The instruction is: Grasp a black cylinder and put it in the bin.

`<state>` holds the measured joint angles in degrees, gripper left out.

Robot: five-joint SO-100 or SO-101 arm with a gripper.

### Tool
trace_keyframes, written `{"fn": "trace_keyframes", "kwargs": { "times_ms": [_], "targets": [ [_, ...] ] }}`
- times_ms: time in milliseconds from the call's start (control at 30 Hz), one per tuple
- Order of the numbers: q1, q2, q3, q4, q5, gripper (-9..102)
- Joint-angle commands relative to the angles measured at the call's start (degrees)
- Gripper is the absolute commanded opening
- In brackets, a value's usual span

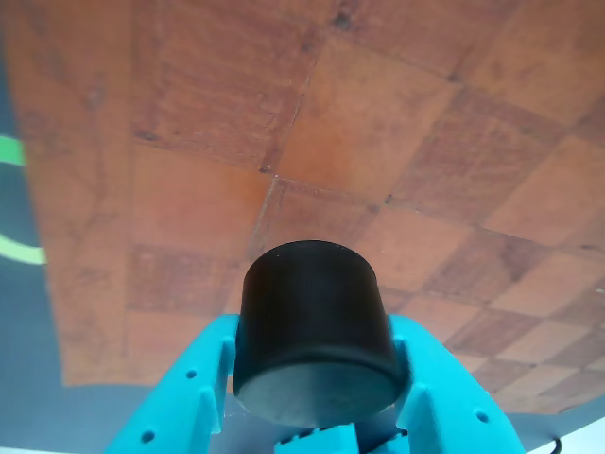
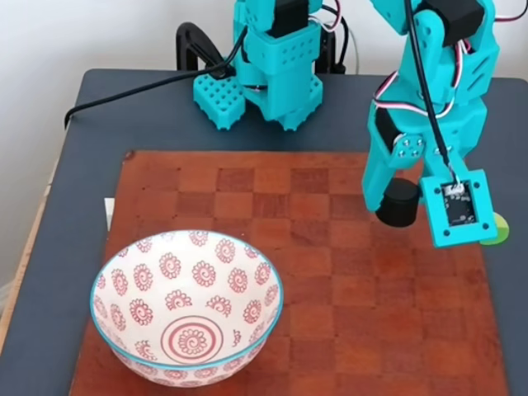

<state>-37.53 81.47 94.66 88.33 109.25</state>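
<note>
Dark grey-blue tabletop (image 2: 99,107), its far edge against a plain off-white wall (image 2: 82,33), evenly lit with soft, shadowless light. Brown wooden checkerboard (image 2: 330,330) across the middle of the tabletop, reaching to the near edge, with bare margins at the left, right and far edges. Black cable (image 2: 124,92) across the far left corner.
</note>
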Motion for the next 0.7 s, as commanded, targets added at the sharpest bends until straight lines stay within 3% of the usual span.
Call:
{"fn": "trace_keyframes", "kwargs": {
  "times_ms": [0, 667],
  "targets": [
    [1.93, 0.44, -7.65, 4.31, -0.44, 16],
    [22.94, -0.53, -32.17, 4.48, -19.78, 16]
  ]
}}
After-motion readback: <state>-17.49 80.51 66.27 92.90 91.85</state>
